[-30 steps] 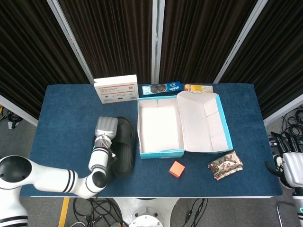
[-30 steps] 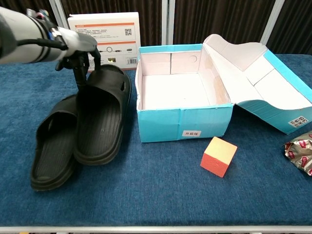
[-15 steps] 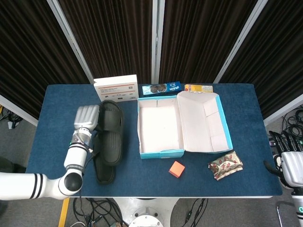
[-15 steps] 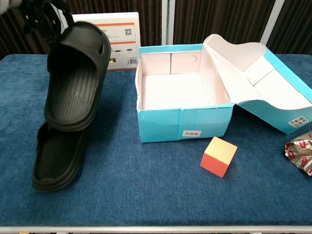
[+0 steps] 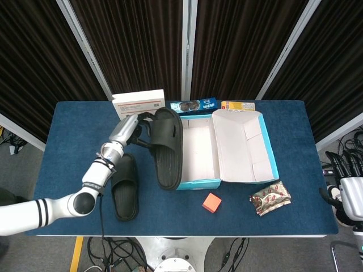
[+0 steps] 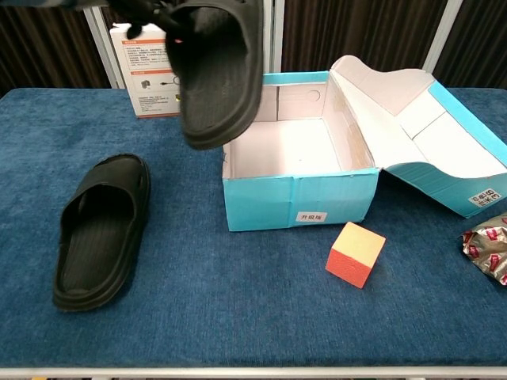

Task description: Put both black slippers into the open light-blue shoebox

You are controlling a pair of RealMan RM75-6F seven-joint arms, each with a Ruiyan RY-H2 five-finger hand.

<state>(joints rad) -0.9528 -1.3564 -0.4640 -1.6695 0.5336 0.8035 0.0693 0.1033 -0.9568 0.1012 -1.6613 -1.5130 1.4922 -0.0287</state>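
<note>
Swinging rightward, your left robot hand (image 5: 128, 130) has carried one black slipper (image 5: 168, 148) from above the left part of the desk (image 5: 74, 141) to the left wall of the open light-blue shoebox (image 5: 193, 182). A moment ago that slipper hung over its mate on the left; now it is in the air, sole facing the chest camera, its heel end overlapping the box's near-left corner in the head view. The hand is clenched on the slipper's toe end at the far side, and the chest view shows only the fingers (image 6: 162, 9) at the top edge of the frame.

The second slipper (image 5: 125, 187) lies flat on the desk at the near left, well apart from the box, strap side up.

You have finished the lift and most of the transfer, by the look of it. What seems left for this slipper is to bring it fully over the box floor and lower it, keeping the heel from catching the left wall.

Your right robot hand (image 5: 350, 195) sits off the desk's right edge, well away from the work; whether its fingers are released or curled I cannot tell.
</note>
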